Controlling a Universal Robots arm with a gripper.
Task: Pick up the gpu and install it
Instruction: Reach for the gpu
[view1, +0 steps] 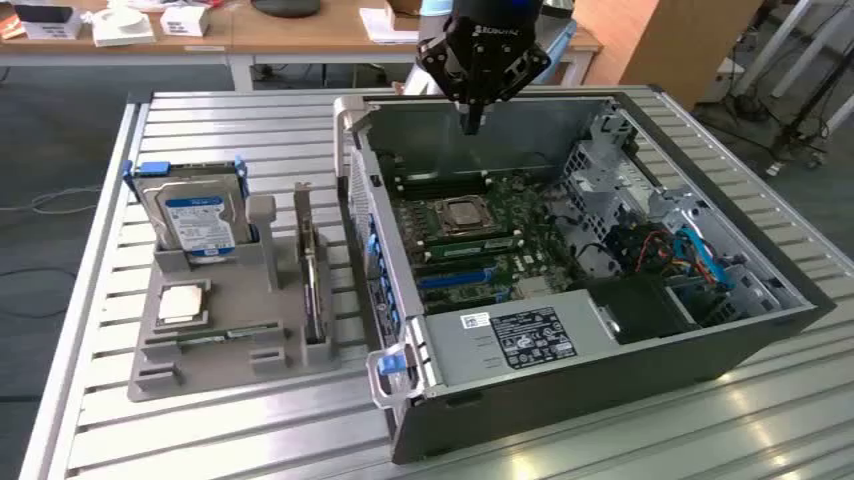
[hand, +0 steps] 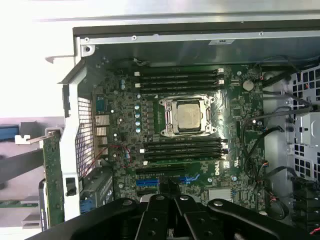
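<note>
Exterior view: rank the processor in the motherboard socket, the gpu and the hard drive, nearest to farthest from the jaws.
1. processor, in the open case.
2. gpu, upright in the holder beside the case.
3. hard drive, farther to the exterior view's left.

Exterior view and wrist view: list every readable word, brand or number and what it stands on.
"ROBOTIQ", on the black end effector.
"DELL", white print on the green motherboard.
Too small to read: the black label on the grey power supply box.
Too small to read: the blue-white label on the silver hard drive.
</note>
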